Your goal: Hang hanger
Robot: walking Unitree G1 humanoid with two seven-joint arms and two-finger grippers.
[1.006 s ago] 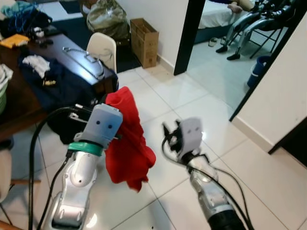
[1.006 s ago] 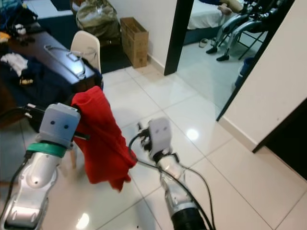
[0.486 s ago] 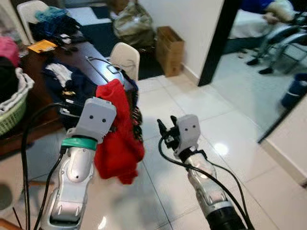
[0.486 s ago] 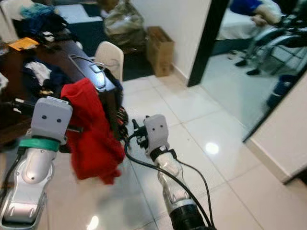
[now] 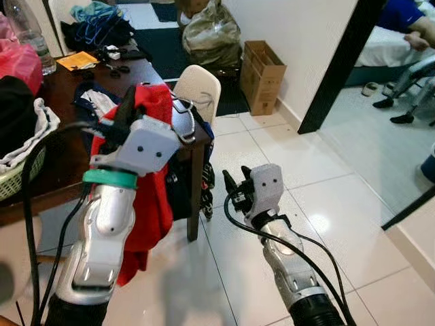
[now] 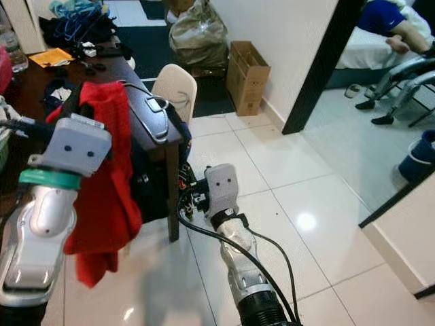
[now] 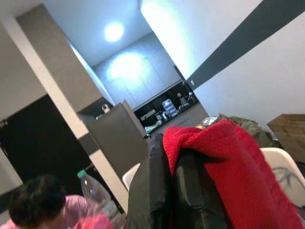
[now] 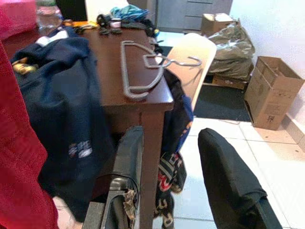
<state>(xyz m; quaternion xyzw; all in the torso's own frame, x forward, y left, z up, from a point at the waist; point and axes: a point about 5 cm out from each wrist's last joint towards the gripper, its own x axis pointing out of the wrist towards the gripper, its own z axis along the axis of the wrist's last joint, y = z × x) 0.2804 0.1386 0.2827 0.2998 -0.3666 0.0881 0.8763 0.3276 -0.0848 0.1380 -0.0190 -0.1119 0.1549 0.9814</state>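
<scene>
Left pincer (image 7: 183,191): clamped on red knitted garment (image 5: 153,204). Right pincer (image 8: 183,186): fingers apart, near dark wooden bench (image 8: 107,62) carrying grey wire hanger (image 8: 136,69).

Bright, sharp; ceiling light glares on tiles

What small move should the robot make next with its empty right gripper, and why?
Probably reach the open right gripper forward toward the grey metal hanger lying flat at the corner of the dark wooden table. The left gripper is already holding the red garment, and the hanger lies untouched, apart from the right fingers.
</scene>
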